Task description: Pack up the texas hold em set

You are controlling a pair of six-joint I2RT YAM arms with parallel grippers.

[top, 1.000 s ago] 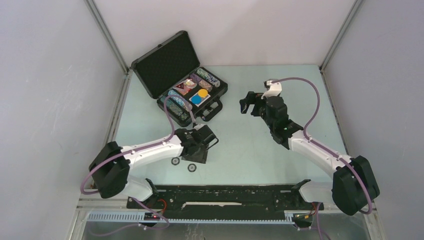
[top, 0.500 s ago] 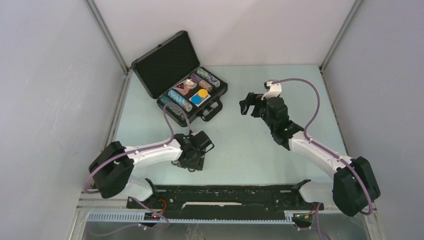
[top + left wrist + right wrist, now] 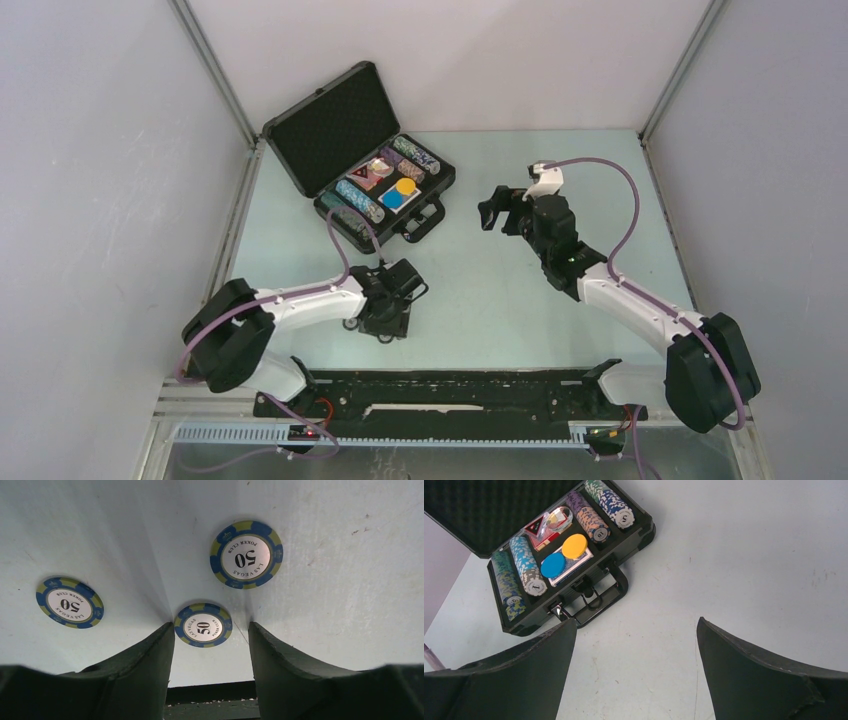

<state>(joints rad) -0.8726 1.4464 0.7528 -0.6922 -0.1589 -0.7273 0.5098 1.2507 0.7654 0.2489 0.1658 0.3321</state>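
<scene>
Top: left gripper (image 3: 384, 322) low on the table (image 3: 500, 300) near the front; right gripper (image 3: 492, 211) raised mid-table; case (image 3: 330, 125) open, far left. Left wrist: jaws part open, astride middle chip (image 3: 203, 625); far chip (image 3: 246, 554) and left chip (image 3: 69, 602) lie flat. Right wrist: jaws wide, empty.

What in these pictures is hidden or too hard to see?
Top view: the left arm hides most of the loose chips, so no count there.
Right wrist view: the case lid runs off the top edge.
Top view: markings on the stacked chips are too small to read.
</scene>
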